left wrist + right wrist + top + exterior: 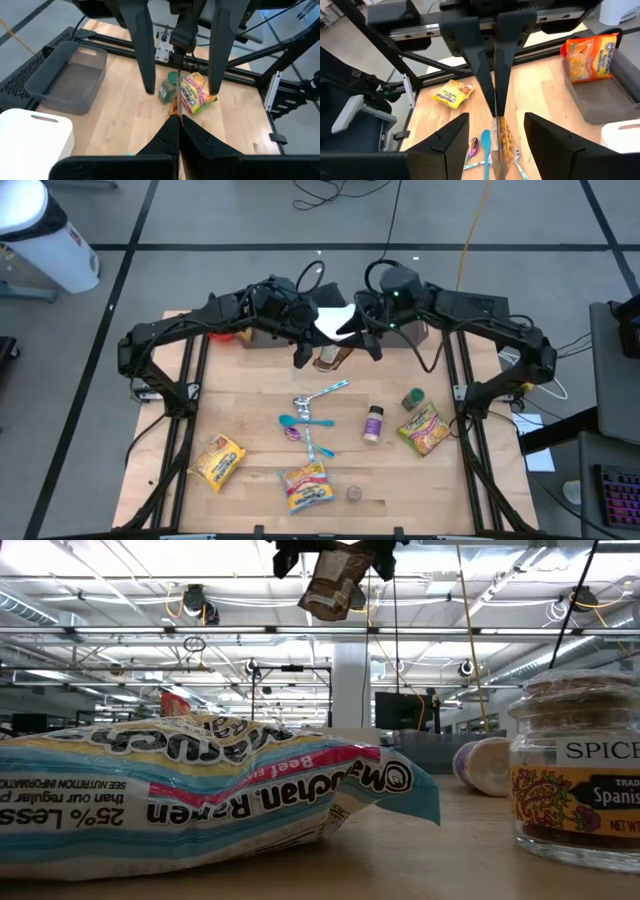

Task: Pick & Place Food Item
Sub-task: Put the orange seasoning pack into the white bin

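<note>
A brown food packet (pixel 328 358) hangs high over the far middle of the table, tilted in the low view (pixel 335 582). My left gripper (pixel 303 355) is shut on it (pixel 178 125). My right gripper (pixel 372 345) faces it from the table's right, open. Its two fingers (pixel 145 60) stand on either side of the packet without touching it. Seen from the right wrist, the packet (pixel 504 142) is edge-on below the left gripper's fingers (pixel 487 75). My left gripper pinches the packet's upper edge (pixel 496 122) between its two shut fingers. The fingers slant down from the table's left side. The packet hangs below them, tilted and clear of the table.
Yellow ramen packets (pixel 218 460) (pixel 305 485) (pixel 425 428), three spice jars (pixel 373 423) (pixel 411 398) and several spoons (pixel 310 418) lie on the near half. Along the far edge are a grey tray (pixel 65 75), a white container (pixel 32 137) and another bin holding an orange packet (pixel 590 55).
</note>
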Motion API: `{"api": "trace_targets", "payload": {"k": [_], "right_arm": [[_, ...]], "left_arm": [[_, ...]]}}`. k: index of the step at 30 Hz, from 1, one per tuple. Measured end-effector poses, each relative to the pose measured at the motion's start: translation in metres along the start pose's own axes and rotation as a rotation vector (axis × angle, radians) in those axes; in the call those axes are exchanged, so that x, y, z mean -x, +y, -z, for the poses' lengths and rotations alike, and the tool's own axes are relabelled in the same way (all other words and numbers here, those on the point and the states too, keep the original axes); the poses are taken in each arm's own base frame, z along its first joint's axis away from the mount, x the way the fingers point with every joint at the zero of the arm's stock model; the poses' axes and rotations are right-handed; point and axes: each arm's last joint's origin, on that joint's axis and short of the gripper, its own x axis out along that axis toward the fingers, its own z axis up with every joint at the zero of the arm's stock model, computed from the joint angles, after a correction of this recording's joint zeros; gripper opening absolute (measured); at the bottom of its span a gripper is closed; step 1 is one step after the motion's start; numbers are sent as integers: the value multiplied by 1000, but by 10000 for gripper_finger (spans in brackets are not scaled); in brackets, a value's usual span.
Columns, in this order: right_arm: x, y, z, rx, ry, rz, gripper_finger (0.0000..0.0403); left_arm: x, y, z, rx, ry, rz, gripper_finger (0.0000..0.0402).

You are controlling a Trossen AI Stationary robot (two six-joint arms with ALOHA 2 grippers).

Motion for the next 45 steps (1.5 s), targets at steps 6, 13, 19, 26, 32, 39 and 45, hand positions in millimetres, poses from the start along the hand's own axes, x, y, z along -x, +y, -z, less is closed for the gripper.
{"api": "trace_targets", "payload": {"k": [6,13,19,26,32,39,45], "right_arm": [[-1,-1,6,-8,56,7,169],[-1,-1,6,-8,60,9,142],[-1,-1,6,4,60,9,108],[-1,-2,9,10,81,11,58],[-1,-2,9,27,85,37,9],[-1,-3,9,48,81,67,1],[-1,-3,9,56,78,68,0]], "left_arm": [[0,1,1,-3,13,-24,2],[0,1,1,-14,13,-23,2],[0,1,1,-18,12,-23,2],[1,3,1,-16,10,-27,3],[1,4,-1,-14,-10,-6,3],[1,4,-3,-15,-24,-5,6],[2,4,-3,-2,-29,-3,29]]}}
